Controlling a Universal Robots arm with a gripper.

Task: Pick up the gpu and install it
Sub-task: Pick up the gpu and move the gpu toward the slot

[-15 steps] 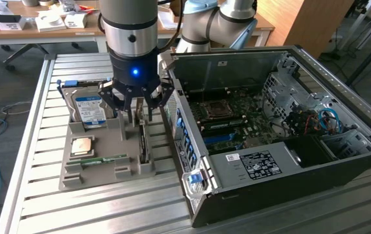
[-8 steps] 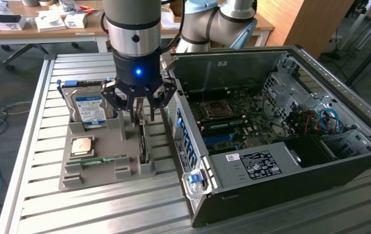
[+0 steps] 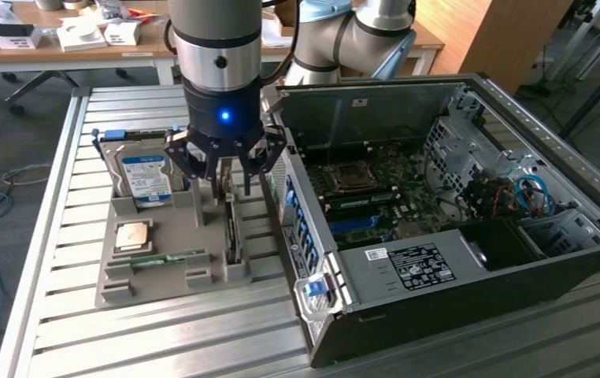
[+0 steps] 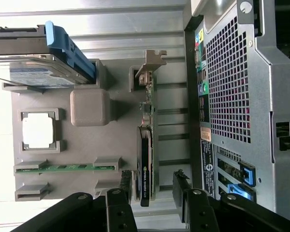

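Note:
The gpu (image 4: 145, 159) is a green card with a black cooler. It stands on edge in a slot of the grey holder tray (image 4: 121, 140), its silver bracket (image 4: 152, 60) at the far end. My gripper (image 4: 153, 188) is open and straddles the card toward its bracket end, with one finger (image 4: 126, 186) close to the cooler face and the other finger (image 4: 181, 186) apart from it. In the exterior view the gripper (image 3: 228, 189) hangs just above the gpu (image 3: 231, 232), between the hard drive and the computer case. Nothing is held.
The tray (image 3: 179, 228) also carries a silver-and-blue hard drive (image 3: 142, 177), a processor chip (image 3: 134, 236) and a thin memory stick (image 3: 164, 258). The open computer case (image 3: 457, 197) lies at the exterior view's right, its rear panel (image 4: 232, 96) close beside the gpu.

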